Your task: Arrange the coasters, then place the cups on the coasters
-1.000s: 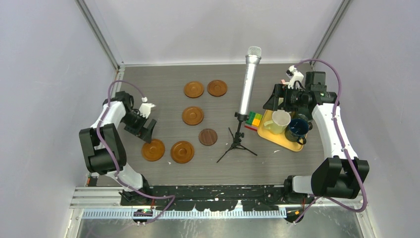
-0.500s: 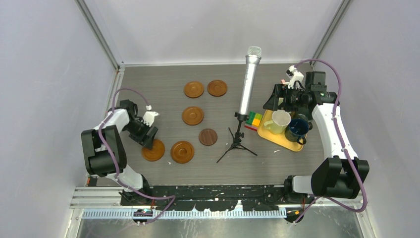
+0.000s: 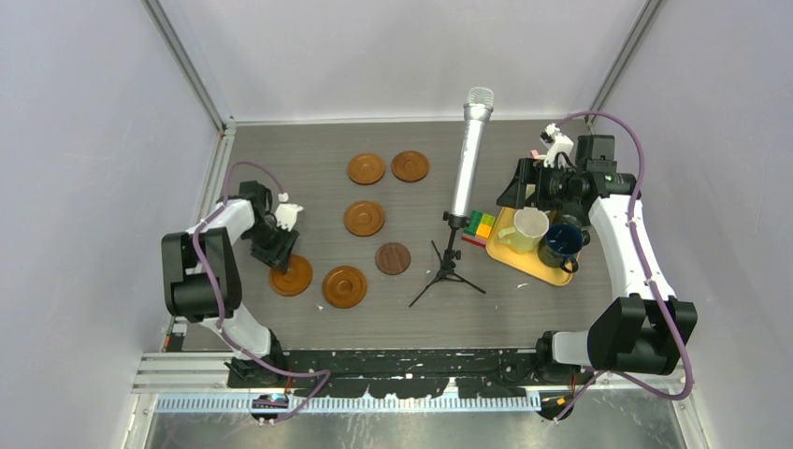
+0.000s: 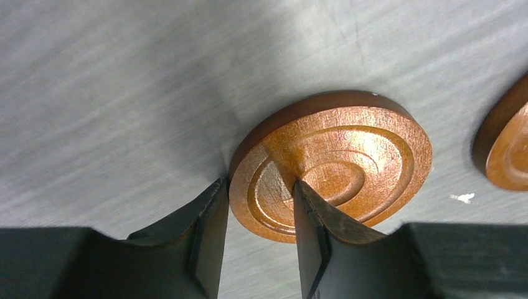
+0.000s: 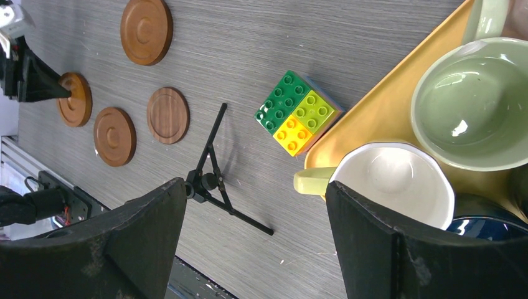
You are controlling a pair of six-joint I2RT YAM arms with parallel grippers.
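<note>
One coaster (image 4: 348,156), the nearest-left of six on the table (image 3: 309,131), is pinched at its far rim by my left gripper (image 4: 259,184). One finger sits outside the edge and the other presses onto the grooved top face. It looks like hard, rigid wood, light and smooth enough to pivot out of so shallow a bite. I judge a hold further in across the rim would be safer than the very lip. Just beside it lies a second coaster (image 3: 344,286); the other four spread farther back and toward the middle. Well apart on the right, the cups (image 3: 529,227) crowd a yellow tray (image 3: 535,266). My right gripper (image 5: 255,187) hangs by them with its jaws wide, holding nothing.
</note>
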